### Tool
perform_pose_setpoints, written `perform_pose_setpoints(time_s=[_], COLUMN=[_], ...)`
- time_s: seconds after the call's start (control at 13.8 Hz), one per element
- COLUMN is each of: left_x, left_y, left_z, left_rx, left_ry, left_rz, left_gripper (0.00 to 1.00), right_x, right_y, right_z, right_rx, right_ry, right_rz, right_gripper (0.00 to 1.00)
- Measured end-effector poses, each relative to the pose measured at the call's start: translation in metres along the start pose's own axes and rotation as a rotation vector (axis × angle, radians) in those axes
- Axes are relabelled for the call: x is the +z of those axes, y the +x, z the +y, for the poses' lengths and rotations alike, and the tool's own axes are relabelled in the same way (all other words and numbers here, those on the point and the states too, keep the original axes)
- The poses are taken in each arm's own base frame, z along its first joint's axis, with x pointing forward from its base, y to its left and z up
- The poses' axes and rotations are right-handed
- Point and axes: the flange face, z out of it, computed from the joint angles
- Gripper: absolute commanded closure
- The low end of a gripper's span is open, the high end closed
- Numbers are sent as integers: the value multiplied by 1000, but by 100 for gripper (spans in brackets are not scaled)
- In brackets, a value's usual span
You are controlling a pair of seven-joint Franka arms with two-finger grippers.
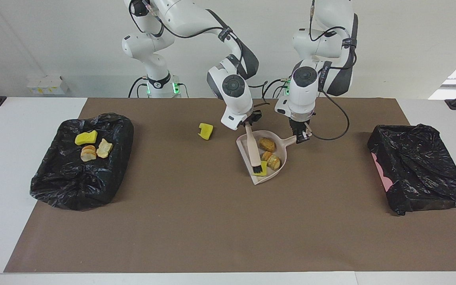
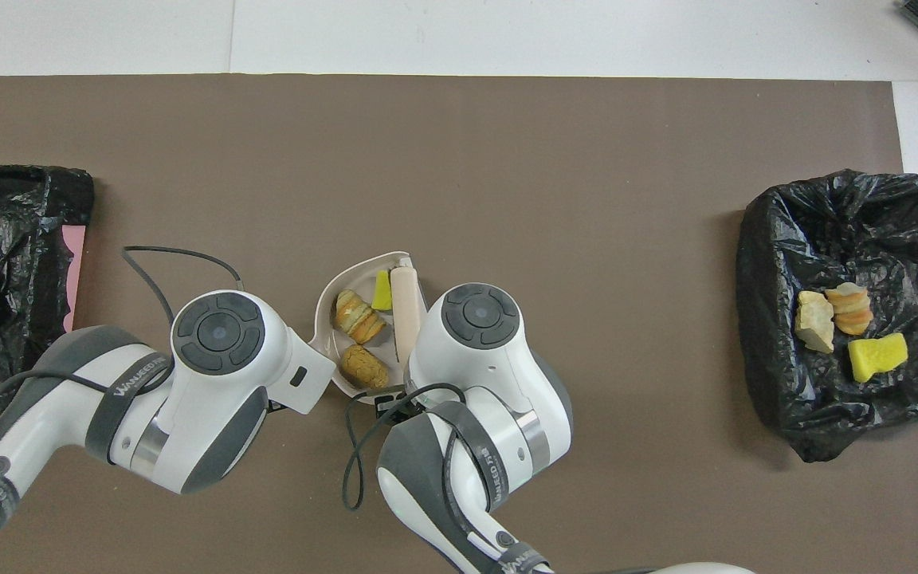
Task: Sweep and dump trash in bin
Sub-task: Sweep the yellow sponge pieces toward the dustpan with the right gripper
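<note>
Yellow chunk (image 1: 206, 131) alone on mat, long axis unclear

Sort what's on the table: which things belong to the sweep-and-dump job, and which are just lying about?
In the job:
- brush
- dustpan, three bits inside
- stray yellow chunk
- bagged bin holding three bits

Lying about:
- second black-bagged bin
- brown mat

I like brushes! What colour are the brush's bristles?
Black, on the brush with a beige handle; the facing view shows it best.
</note>
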Motion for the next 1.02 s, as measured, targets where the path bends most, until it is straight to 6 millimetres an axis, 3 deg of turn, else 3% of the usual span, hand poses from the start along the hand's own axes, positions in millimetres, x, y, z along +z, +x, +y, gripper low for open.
perform_pose_setpoints(time_s=[0.15,0.58,0.8,1.02], left_x=[0,0,1,3], left_y=[0,0,0,0], left_z=[0,0,0,1], left_rx=[0,4,8,9], left_ry=[0,3,6,10], left_rz=[0,-1,-3,0], left_gripper=[100,100,100,100], right_x=[-10,-75,-71,-50], right_y=[-4,-41,-65,-87], right_z=[5,55,72,86], right_rx=[7,184,338,473], right_ry=[-14,-97,-190,-248], right_rz=[-43,-149,-185,-215], right_gripper=[100,100,100,100])
